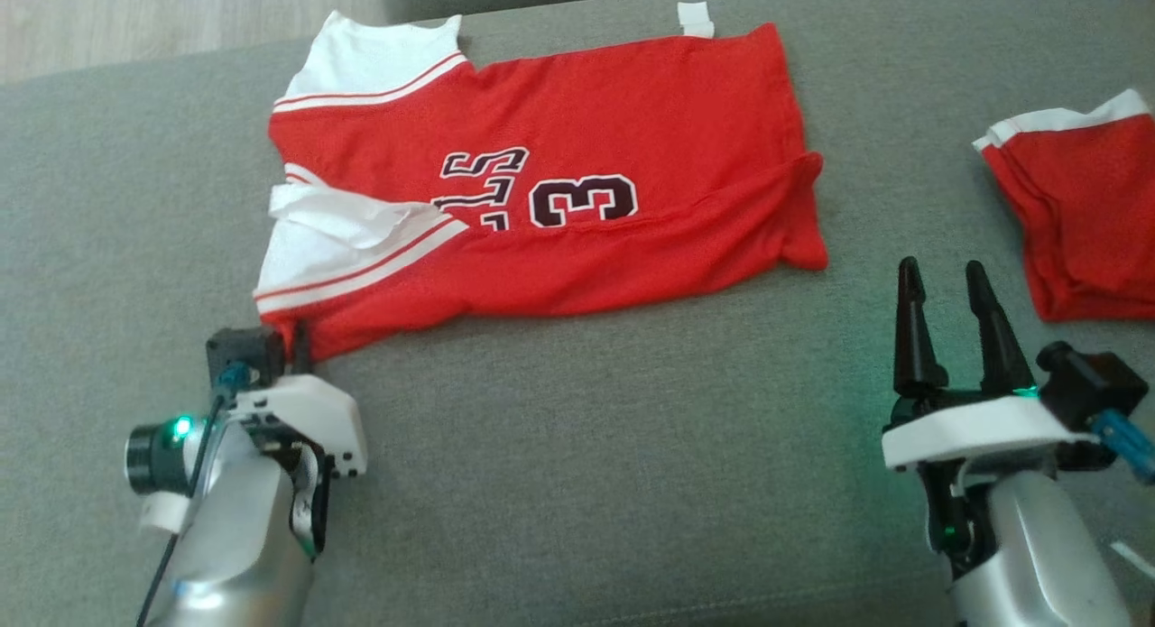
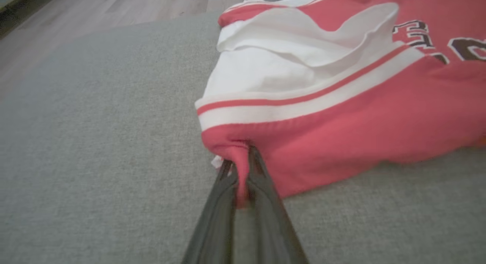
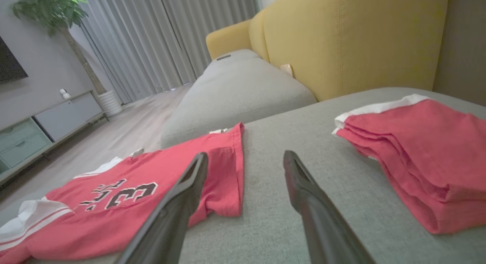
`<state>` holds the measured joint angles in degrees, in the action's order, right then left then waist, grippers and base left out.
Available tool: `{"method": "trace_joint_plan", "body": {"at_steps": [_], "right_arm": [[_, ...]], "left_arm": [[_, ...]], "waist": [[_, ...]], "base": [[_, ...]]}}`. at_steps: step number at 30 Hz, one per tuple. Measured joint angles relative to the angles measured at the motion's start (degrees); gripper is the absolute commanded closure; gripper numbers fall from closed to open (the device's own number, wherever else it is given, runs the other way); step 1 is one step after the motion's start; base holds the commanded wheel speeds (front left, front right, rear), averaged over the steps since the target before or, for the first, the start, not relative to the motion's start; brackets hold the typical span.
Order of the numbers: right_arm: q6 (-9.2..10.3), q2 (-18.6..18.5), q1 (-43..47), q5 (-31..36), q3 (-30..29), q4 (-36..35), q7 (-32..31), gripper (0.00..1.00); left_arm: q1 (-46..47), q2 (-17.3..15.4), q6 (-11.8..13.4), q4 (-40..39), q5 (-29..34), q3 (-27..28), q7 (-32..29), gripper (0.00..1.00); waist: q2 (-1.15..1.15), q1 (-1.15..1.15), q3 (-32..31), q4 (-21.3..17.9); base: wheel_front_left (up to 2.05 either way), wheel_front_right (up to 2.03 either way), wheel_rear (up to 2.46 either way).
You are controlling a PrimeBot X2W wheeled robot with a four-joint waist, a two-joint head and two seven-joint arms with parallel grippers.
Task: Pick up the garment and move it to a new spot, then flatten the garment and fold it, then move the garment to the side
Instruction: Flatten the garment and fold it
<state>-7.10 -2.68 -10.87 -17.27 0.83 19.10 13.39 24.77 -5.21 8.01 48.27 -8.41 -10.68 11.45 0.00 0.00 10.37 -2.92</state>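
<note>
1 red shirt (image 1: 577, 248) lies flat on the gray couch (image 1: 632, 447). The left gripper (image 2: 241, 161) pinches its corner. The right gripper (image 1: 941, 271) hovers nearby, fingers spread apart.

Silver forearms (image 1: 239, 528), white wrist housings (image 1: 970, 433) — dark tapered jaws

We see a grey sofa seat (image 1: 577, 447) with a folded red-and-white cloth (image 1: 1083, 212) lying near its right edge. Beyond it rises a yellow backrest (image 3: 353, 36). Farther off we find grey curtains (image 3: 159, 36), a potted plant (image 3: 45, 9), a low cabinet (image 3: 45, 123) and a wooden floor (image 3: 125, 131).
</note>
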Motion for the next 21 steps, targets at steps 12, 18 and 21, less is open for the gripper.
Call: {"method": "trace_joint_plan", "body": {"at_steps": [12, 18, 21], "right_arm": [[0.0, 0.0, -9.9, -6.5, -1.2, 15.1, -8.6, 0.0], [0.0, -0.1, -17.1, -9.3, -2.5, 27.1, -10.3, 0.0], [0.0, -0.2, -20.7, -11.9, -1.6, 32.1, -10.4, 0.0]], "left_arm": [[1.7, 0.4, -0.8, -9.0, 1.3, -3.0, 2.8, 1.0], [1.7, 0.8, -1.0, -15.2, 2.8, -5.0, 2.8, 1.0], [1.4, 0.9, -1.0, -15.9, 2.9, -5.4, 2.8, 1.0]], "waist": [[0.0, 0.0, 1.8, 3.7], [0.0, 0.0, 2.7, 5.6], [0.0, 0.0, 2.9, 6.1]], "base": [[0.0, 0.0, 0.0], [0.0, 0.0, 0.0], [0.0, 0.0, 0.0]]}}
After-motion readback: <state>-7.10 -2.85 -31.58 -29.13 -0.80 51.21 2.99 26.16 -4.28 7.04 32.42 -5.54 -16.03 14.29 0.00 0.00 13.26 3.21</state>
